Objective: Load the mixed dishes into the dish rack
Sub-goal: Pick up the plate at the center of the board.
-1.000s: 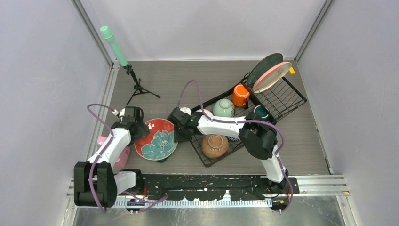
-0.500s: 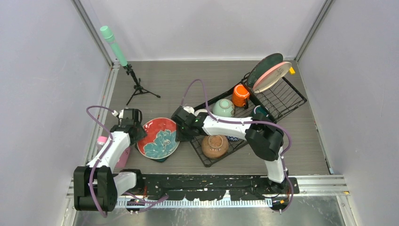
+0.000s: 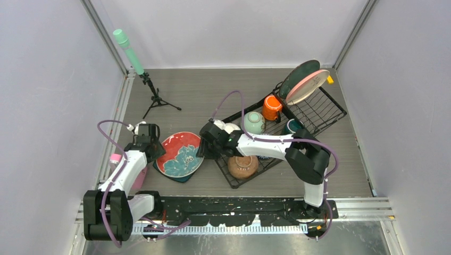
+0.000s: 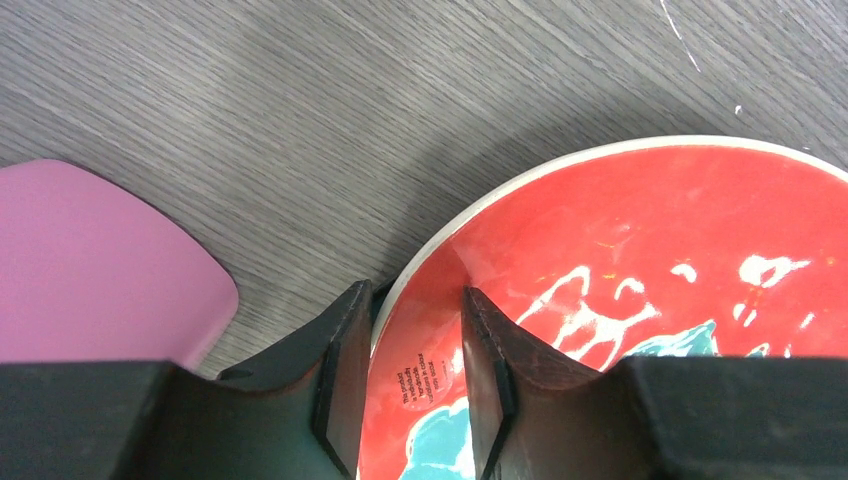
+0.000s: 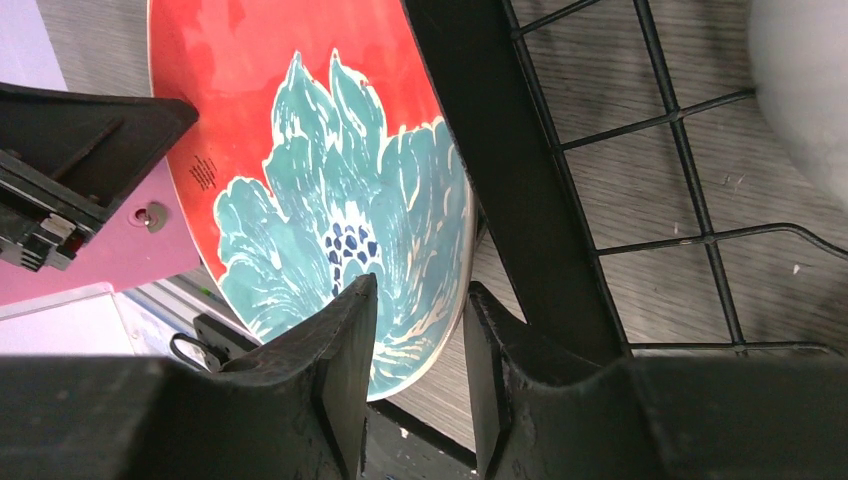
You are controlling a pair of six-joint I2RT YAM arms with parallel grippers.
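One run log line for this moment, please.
left gripper: astride red floral plate rim; right gripper: astride opposite rim; grip: unclear; dish rack: plate not loaded

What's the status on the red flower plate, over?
Left gripper astride left rim, grip unclear. Right gripper astride right rim, jaws loose. Red flower plate outside dish rack. Brown bowl fills rack's near corner.

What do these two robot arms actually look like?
Both the left arm and right arm have white links between chunky black joints, with a purple cable looping alongside each. Each ends in two flat, matte black jaws, tapered at the tips.
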